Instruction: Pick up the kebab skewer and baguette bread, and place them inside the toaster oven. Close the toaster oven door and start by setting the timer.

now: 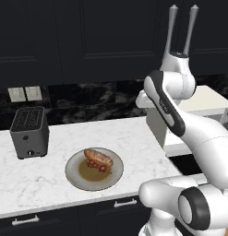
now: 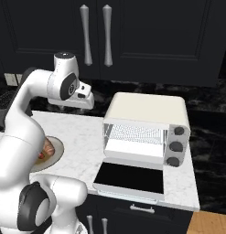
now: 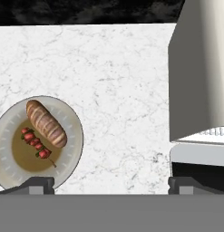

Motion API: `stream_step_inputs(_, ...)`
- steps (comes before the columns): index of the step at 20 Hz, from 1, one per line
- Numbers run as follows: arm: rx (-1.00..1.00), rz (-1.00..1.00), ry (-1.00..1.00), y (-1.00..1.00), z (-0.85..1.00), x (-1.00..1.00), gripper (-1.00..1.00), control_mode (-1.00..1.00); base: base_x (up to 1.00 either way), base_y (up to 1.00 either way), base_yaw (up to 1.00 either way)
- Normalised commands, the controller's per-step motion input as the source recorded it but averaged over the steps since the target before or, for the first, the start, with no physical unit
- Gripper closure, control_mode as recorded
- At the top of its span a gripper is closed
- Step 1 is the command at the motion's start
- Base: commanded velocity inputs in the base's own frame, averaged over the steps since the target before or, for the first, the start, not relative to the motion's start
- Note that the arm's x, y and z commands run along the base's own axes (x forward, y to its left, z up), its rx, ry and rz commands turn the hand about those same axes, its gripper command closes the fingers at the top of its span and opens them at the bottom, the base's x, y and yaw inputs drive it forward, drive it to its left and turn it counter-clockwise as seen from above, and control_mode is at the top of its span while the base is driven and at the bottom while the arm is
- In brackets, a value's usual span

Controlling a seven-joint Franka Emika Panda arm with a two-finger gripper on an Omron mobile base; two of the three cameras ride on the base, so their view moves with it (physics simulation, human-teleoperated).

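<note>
Plate (image 3: 72, 118) on marble counter (image 3: 122, 68): holds baguette bread (image 3: 46, 123) with kebab skewer (image 3: 36, 147) just beside it, possibly touching. Toaster oven (image 2: 148, 128) to the right, toaster oven door (image 2: 130, 179) dropped flat. Gripper (image 3: 111, 185) above counter, jaws spread wide, empty. Slot toaster (image 1: 29, 132) far left.

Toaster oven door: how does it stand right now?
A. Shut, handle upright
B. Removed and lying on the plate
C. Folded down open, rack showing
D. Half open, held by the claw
C: the toaster oven door lies flat in front of the toaster oven, its rack exposed.
</note>
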Motion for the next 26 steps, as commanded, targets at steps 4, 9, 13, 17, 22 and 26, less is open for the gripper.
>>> stream_step_inputs(4,0.00,0.00,0.00,0.00,0.00,0.00,-1.00,-1.00,0.00,0.00,0.00)
stream_step_inputs(9,0.00,0.00,0.00,0.00,0.00,0.00,-1.00,-1.00,0.00,0.00,0.00)
stream_step_inputs(13,0.01,0.00,-0.01,-0.06,-0.13,-0.28,-1.00,-1.00,0.00,0.00,0.00)
stream_step_inputs(17,0.11,0.01,-0.29,-0.65,-0.45,-0.90,-1.00,-1.00,0.00,0.00,0.00)
stream_step_inputs(22,0.28,0.14,-0.37,-1.00,-0.38,-0.70,-1.00,-1.00,0.00,0.00,0.00)
stream_step_inputs(26,0.23,0.13,-0.28,-0.97,-0.47,-0.10,-1.00,-1.00,0.00,0.00,0.00)
